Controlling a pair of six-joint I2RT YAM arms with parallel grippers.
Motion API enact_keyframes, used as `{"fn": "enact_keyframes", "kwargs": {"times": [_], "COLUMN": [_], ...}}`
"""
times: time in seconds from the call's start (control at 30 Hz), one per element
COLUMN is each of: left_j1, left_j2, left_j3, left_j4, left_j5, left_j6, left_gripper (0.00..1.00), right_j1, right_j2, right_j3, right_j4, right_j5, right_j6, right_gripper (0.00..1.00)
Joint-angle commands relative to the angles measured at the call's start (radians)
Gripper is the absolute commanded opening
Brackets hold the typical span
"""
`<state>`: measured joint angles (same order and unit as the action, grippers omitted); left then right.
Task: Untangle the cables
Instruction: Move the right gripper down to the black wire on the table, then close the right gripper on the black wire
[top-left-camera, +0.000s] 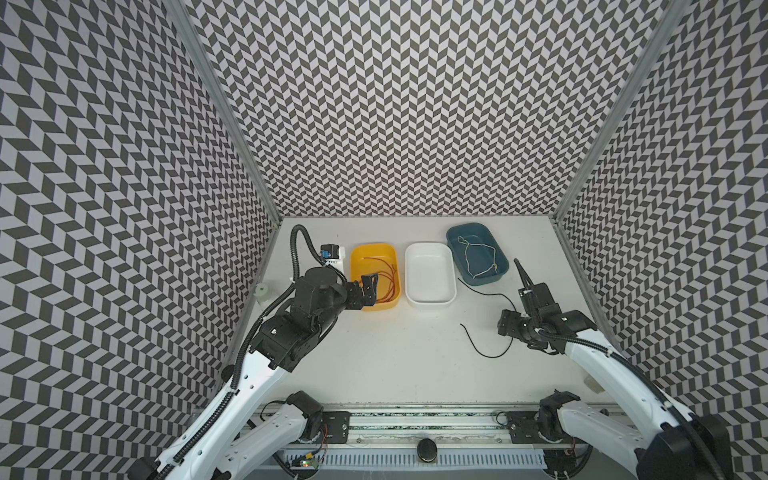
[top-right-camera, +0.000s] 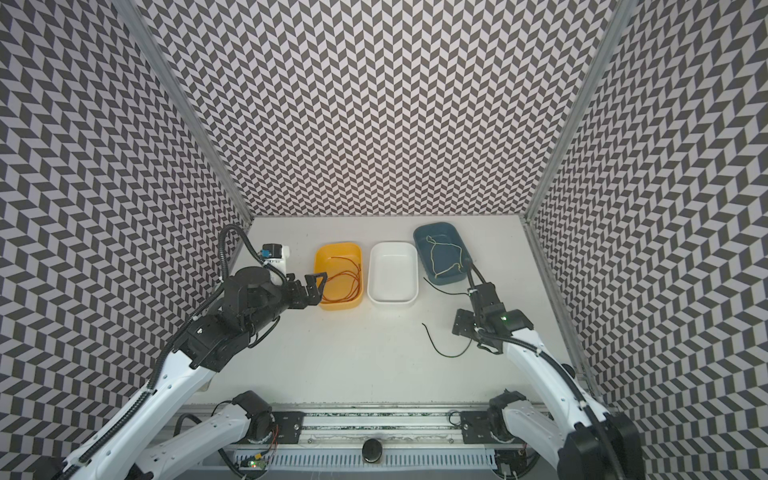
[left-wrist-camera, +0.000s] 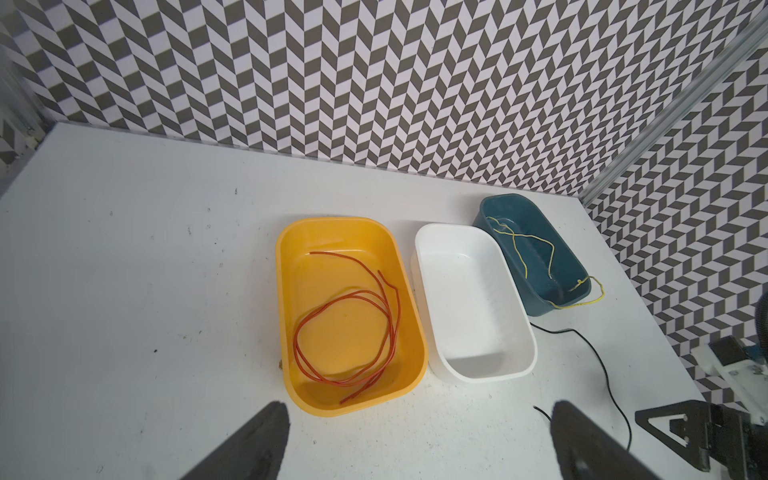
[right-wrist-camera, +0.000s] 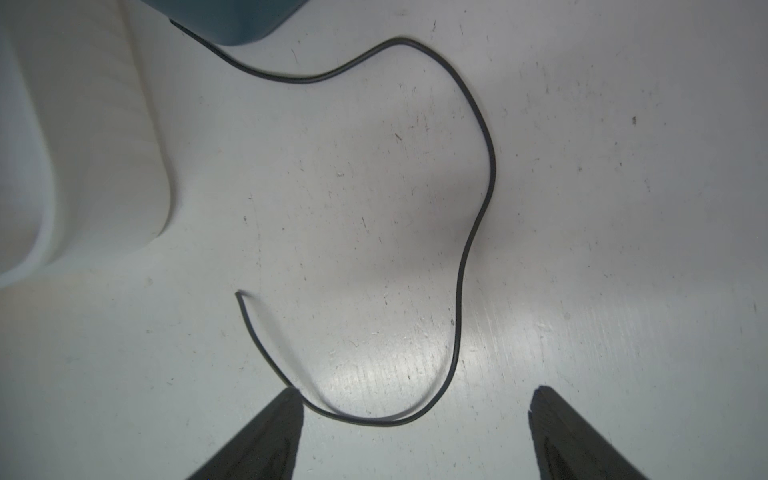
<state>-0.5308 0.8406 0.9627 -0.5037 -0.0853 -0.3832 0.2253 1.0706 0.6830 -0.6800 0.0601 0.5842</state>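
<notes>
Three cables lie apart. A red cable (top-left-camera: 384, 272) is coiled in the yellow tray (top-left-camera: 374, 249). A pale yellow cable (top-left-camera: 478, 253) lies in the blue tray (top-left-camera: 492, 237), and the left wrist view shows one loop of it hanging over the rim. A black cable (right-wrist-camera: 492, 166) curves over the table in front of the blue tray, one end at that tray's corner. My right gripper (right-wrist-camera: 415, 390) hangs open above the black cable's near loop, holding nothing. My left gripper (top-left-camera: 370, 284) stands open and bare over the yellow tray's near left edge.
A white tray (top-left-camera: 430, 299) stands between the yellow and blue ones. Patterned walls close the table at the back and both sides. A small pale object (top-left-camera: 262, 291) sits at the left edge. The arms' base rail (top-left-camera: 415, 419) runs along the front.
</notes>
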Motion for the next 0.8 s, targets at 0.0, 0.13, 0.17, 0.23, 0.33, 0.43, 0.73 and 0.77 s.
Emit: {"fn": "enact_keyframes", "kwargs": {"times": [0.0,0.13,0.17,0.23,0.33,0.43,0.73,0.77], "left_j1": [-0.045,-0.089,-0.091,-0.092,-0.092,-0.092,-0.092,-0.092], "left_j2": [-0.006,-0.012,-0.018,-0.021,-0.018,-0.017,-0.016,-0.017], "left_j3": [0.001,-0.003,-0.007,-0.011,-0.008,-0.008,-0.008,-0.008], "left_j4": [-0.005,-0.009,-0.004,0.001,-0.002,0.001,-0.001,0.0], "left_j5": [-0.097,-0.163,-0.165,-0.169,-0.171,-0.171,-0.171,-0.171], "left_j6": [0.049,0.074,0.076,0.079,0.079,0.079,0.082,0.083], "left_gripper": [1.0,1.0,1.0,1.0,1.0,1.0,1.0,1.0], "right_j1": [-0.005,-0.017,-0.02,-0.037,-0.058,-0.062,-0.07,-0.072], "right_j2": [0.077,0.168,0.182,0.202,0.217,0.243,0.298,0.305], "right_j3": [0.017,0.023,0.02,0.013,0.0,0.012,-0.008,-0.014], "right_j4": [0.039,0.065,0.076,0.097,0.136,0.151,0.188,0.199], "right_j5": [0.005,-0.013,-0.018,-0.014,-0.034,-0.039,-0.04,-0.046], "right_j6": [0.034,0.04,0.04,0.048,0.049,0.029,0.055,0.061], "right_gripper": [0.81,0.77,0.75,0.69,0.61,0.53,0.55,0.52]}}
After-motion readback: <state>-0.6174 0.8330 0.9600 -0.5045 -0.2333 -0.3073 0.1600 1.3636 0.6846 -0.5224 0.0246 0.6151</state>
